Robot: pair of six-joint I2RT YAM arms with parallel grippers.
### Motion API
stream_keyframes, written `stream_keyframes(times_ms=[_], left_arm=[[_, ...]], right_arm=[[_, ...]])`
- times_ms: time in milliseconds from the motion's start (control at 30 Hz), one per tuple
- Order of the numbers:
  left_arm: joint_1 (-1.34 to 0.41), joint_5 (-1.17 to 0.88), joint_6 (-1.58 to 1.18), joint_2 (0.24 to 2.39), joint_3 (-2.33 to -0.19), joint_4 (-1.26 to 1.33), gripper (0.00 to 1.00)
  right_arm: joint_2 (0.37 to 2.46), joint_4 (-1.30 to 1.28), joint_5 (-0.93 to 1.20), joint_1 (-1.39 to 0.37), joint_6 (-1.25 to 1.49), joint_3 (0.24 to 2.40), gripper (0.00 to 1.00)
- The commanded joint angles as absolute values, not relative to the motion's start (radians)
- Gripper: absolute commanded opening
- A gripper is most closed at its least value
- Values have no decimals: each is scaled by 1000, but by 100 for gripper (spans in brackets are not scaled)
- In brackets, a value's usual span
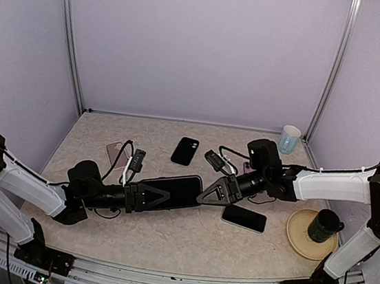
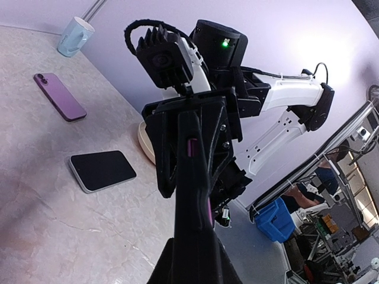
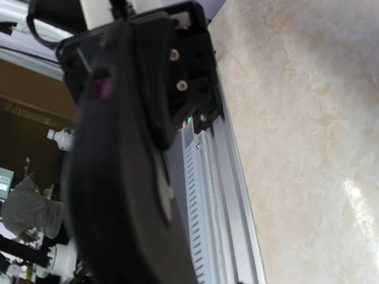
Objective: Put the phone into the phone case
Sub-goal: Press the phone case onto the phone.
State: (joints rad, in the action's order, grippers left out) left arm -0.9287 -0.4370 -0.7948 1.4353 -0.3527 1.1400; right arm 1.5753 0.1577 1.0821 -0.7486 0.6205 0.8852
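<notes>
The left gripper point(image 1: 150, 195) is closed narrow on one end of the flat black phone case point(image 1: 178, 190), holding it above the centre of the beige marbled surface point(image 1: 164, 239). Purple shows through the case's side cut-out (whether a phone is fully seated inside cannot be told). The right gripper point(image 1: 211, 192) stands narrow about the opposite end; a firm clamp cannot be confirmed. A black-screened, silver-edged phone point(image 1: 244, 218) lies flat just right of centre. A purple phone point(image 2: 59, 96) lies toward the far right corner, near a pale blue mug point(image 1: 289, 138).
</notes>
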Motion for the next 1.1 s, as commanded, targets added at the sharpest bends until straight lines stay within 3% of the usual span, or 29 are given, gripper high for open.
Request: stream_keyframes(times_ms=[0, 267, 300, 367, 467, 533, 633, 700, 900, 1067], left_arm=[[-932, -424, -755, 1400, -394, 1174, 0], [-932, -441, -759, 1423, -411, 1158, 0], [-933, -438, -756, 1422, -413, 1143, 1], [-932, -429, -746, 1418, -418, 1107, 13], [-932, -426, -739, 1409, -412, 1086, 15], [-932, -426, -733, 1401, -409, 1074, 12], [-933, -421, -733, 1395, -399, 1070, 0], [-933, -420, -734, 1393, -395, 1072, 0], [-933, -427, -741, 1393, -389, 1074, 0], [-933, -440, -741, 1393, -385, 1074, 0]], right_arm=[[1592, 178, 1094, -762, 622, 877, 27], [1601, 182, 1089, -762, 626, 890, 0], [1602, 171, 1085, -762, 617, 894, 0], [1599, 133, 1049, -762, 590, 905, 0], [1591, 109, 1033, -761, 568, 911, 0], [1586, 108, 1026, -761, 565, 912, 0], [1582, 89, 1012, -762, 549, 917, 0], [1581, 61, 997, -762, 526, 927, 0], [1552, -63, 925, -762, 415, 958, 37], [1521, -92, 902, -756, 385, 961, 44]])
